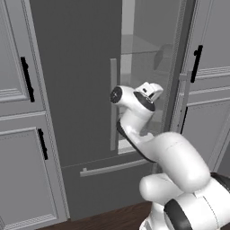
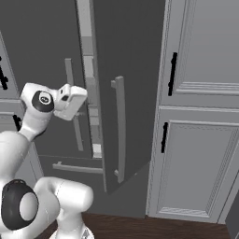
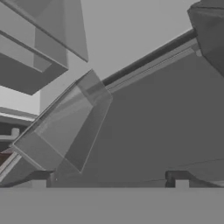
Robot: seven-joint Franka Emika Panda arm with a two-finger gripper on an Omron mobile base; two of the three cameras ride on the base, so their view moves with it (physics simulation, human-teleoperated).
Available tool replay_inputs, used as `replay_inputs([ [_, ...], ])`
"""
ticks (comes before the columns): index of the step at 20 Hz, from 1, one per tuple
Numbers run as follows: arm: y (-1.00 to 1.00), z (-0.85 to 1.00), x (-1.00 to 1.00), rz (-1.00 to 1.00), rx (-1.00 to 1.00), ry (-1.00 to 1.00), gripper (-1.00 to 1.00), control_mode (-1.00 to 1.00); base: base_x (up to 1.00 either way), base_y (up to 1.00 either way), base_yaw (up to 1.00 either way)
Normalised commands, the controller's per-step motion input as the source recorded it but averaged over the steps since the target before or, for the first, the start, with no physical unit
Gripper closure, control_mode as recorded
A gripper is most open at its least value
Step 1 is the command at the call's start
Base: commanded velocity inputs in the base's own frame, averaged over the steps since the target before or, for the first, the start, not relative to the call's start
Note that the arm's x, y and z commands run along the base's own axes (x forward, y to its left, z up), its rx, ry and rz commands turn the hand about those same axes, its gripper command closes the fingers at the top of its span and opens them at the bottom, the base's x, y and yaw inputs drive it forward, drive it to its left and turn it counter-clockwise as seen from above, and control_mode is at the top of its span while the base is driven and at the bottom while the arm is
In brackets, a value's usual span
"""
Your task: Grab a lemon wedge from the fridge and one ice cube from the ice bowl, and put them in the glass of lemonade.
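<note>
The tall dark grey fridge (image 1: 76, 90) stands ahead with its right door (image 2: 130, 84) swung partly open. A gap shows the pale interior (image 1: 143, 54) with clear shelves. My gripper (image 3: 109, 180) is open, its two dark fingertips (image 3: 39, 178) wide apart with nothing between them. The white hand (image 1: 150, 91) hovers at mid height just in front of the gap, beside the left door's handle (image 1: 113, 103). In the hand view a clear door bin (image 3: 65, 127) and the pale fridge interior lie ahead. The lemon wedge, the ice bowl and the glass of lemonade are out of view.
Grey panelled cabinets with black handles flank the fridge on the left (image 1: 18, 90) and right (image 2: 196, 116). The open door's long handle (image 2: 120, 126) juts toward me. The bottom drawer's horizontal handle (image 1: 112, 167) sits low, above the dark wood floor (image 2: 154, 228).
</note>
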Motion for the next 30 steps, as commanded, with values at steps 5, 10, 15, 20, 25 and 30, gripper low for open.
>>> replay_inputs([
  [5,-0.66,-0.11,0.3,0.0,0.0,0.04,-1.0,-1.0,0.0,0.0,0.0],
  [10,-0.67,-0.02,0.09,0.0,-0.01,0.05,-1.0,-1.0,0.0,0.0,0.0],
  [15,-0.87,-0.03,0.01,-0.01,0.0,0.0,-1.0,-1.0,0.0,0.0,0.0],
  [20,-0.99,0.0,0.0,-0.08,-0.01,0.01,-1.0,-1.0,0.0,0.0,0.0],
  [25,-1.0,0.0,0.0,-0.14,-0.02,0.02,-1.0,-1.0,0.0,0.0,0.0],
  [30,-1.0,0.0,0.03,-0.1,-0.03,0.04,-1.0,-1.0,0.0,0.0,0.0],
])
